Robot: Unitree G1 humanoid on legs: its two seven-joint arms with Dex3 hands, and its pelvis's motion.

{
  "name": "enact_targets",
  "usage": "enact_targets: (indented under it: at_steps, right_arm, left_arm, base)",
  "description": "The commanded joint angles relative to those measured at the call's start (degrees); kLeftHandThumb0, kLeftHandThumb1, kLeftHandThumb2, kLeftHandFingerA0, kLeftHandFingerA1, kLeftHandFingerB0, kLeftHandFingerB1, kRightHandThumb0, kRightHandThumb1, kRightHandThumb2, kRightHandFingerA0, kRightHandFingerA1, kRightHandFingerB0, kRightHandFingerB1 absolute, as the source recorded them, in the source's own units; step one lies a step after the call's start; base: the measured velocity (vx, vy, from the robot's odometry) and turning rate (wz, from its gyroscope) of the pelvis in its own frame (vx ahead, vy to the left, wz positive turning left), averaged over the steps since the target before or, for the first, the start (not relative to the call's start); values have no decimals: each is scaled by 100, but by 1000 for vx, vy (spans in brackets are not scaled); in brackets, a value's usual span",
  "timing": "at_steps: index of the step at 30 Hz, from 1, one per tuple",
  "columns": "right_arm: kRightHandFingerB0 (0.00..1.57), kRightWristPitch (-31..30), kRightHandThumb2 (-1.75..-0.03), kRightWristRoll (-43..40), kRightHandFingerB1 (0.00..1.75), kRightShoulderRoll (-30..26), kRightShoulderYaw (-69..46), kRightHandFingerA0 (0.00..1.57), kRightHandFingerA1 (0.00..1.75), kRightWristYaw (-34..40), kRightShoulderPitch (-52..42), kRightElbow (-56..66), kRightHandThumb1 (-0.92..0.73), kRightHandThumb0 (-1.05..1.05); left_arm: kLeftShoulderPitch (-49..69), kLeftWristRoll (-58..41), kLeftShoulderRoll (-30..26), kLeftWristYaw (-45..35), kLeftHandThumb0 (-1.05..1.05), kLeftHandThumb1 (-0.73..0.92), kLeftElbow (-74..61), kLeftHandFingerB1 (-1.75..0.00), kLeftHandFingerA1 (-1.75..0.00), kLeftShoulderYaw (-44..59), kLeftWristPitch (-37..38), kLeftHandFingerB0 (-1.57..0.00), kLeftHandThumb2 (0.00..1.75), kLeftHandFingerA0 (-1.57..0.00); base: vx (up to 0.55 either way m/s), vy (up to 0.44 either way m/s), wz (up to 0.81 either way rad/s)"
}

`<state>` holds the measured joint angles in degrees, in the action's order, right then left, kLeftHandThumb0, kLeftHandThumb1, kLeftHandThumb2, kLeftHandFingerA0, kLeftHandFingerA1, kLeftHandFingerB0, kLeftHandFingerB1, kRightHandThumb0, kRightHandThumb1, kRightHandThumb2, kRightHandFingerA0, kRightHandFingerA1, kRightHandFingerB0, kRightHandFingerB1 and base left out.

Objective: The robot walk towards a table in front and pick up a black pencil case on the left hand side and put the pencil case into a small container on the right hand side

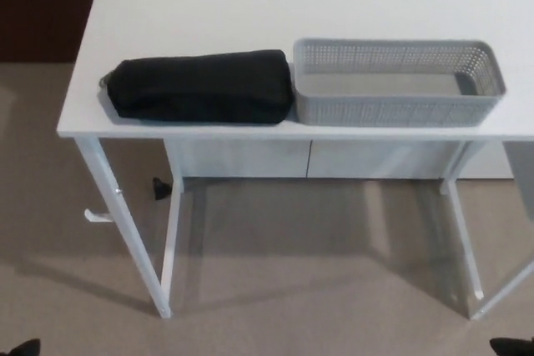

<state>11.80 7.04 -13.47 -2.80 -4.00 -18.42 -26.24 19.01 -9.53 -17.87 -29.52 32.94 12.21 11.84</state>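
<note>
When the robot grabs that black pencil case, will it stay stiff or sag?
The black pencil case looks like soft fabric with rounded, slumped edges, so it will probably sag if lifted by one end. It lies flat and long, so it is unlikely to roll.

An office-like room — white desk [250, 6] on beige carpet [292, 289], white cabinet [309, 158] behind

One black pencil case [203, 87], one grey container [399, 82], one white table [250, 6].
</note>
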Motion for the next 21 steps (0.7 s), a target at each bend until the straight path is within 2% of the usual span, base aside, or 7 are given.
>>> enact_targets:
  at_steps: [1, 6, 7, 8, 10, 17, 21]
  right_arm:
    - [45, 94, -56, 7, 43, -45, -52, 55, 48, 117, -88, -79, -43, -18]
    - [46, 243, -59, 66, 46, -60, -20, 56, 52, 183, -77, -238, -40, -22]
    - [47, 304, -53, 52, 41, -61, -21, 59, 49, 175, -46, -324, -45, -18]
    - [45, 347, -59, 31, 46, -59, -25, 56, 53, 163, -30, -377, -40, -23]
    - [44, 409, -59, 41, 46, -80, -13, 55, 52, 160, 4, -464, -41, -24]
    - [46, 382, -59, 21, 45, -52, 7, 55, 52, 179, 46, -501, -41, -24]
    - [45, 457, -59, 25, 46, -81, 7, 55, 52, 167, 61, -552, -41, -24]
  left_arm:
    - [51, 64, -59, 83, -7, 68, -1, -25, -22, -24, 4, -4, 60, 0]
    - [76, 69, -82, 51, -7, 67, 52, -25, -20, -50, 89, -4, 59, 0]
    - [62, 123, -99, 95, -10, 51, 97, -27, -18, -70, 112, 0, 81, 0]
    - [56, 165, -113, 134, -10, 65, 121, -25, -24, -89, 132, -5, 59, 0]
    - [79, 165, -115, 147, -11, 51, 85, -27, -19, -101, 112, 0, 80, 0]
    - [95, 118, -136, 113, -8, 65, 25, -25, -21, -95, 44, -4, 59, 0]
    - [88, 151, -141, 129, -9, 51, 93, -26, -18, -103, 128, 0, 80, 0]
  base:
    - [100, -33, 6]
    - [99, -119, 8]
    - [196, -158, -51]
    - [213, -76, 25]
    - [196, -48, 6]
    - [119, -45, -6]
    - [144, 116, -8]
